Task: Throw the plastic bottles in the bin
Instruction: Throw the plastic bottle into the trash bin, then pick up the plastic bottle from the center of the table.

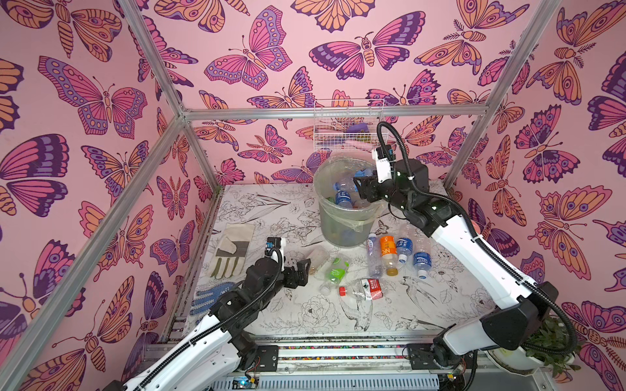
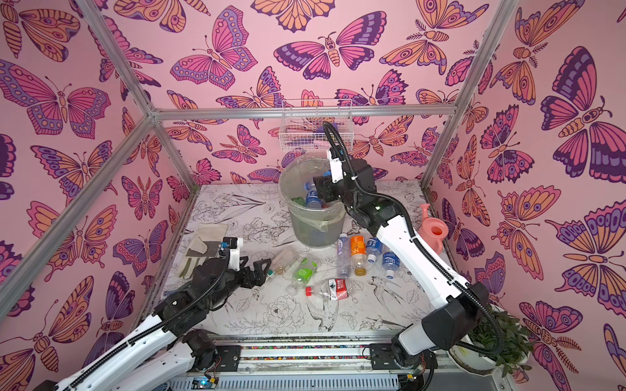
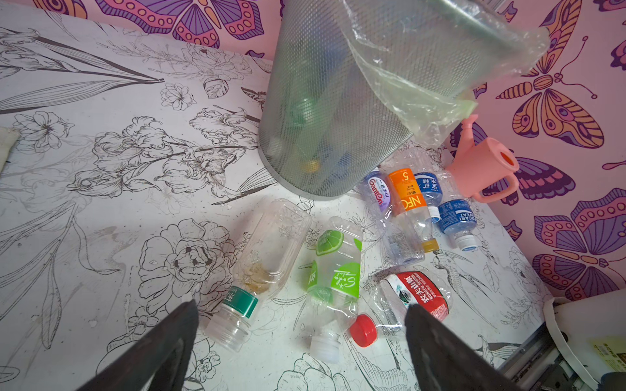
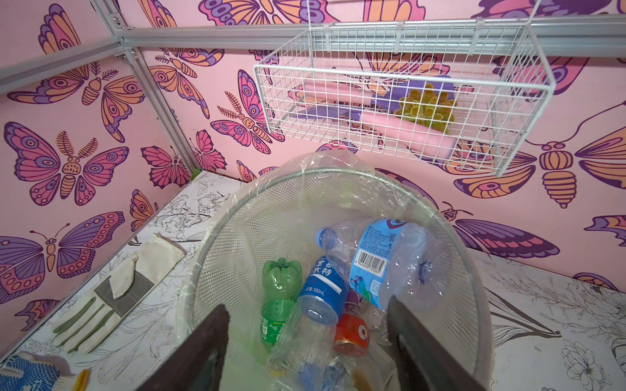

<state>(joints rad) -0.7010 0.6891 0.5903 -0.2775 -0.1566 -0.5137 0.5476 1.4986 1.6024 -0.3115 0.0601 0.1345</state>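
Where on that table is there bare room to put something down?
Bare: the back-left stretch between the glove and the bin, and the front strip of table in front of the red-capped bottle. Crowded: bottles packed before the bin.

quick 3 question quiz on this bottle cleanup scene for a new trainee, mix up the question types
1. True or false: the right end effector hangs over the bin, open and empty.
2. Which lies nearest the left end effector? A clear bottle with a green band; B orange-label bottle; C red-label bottle.
3. How many bottles lie on the table, outside the bin?
Key: 1 true; 2 A; 3 seven.
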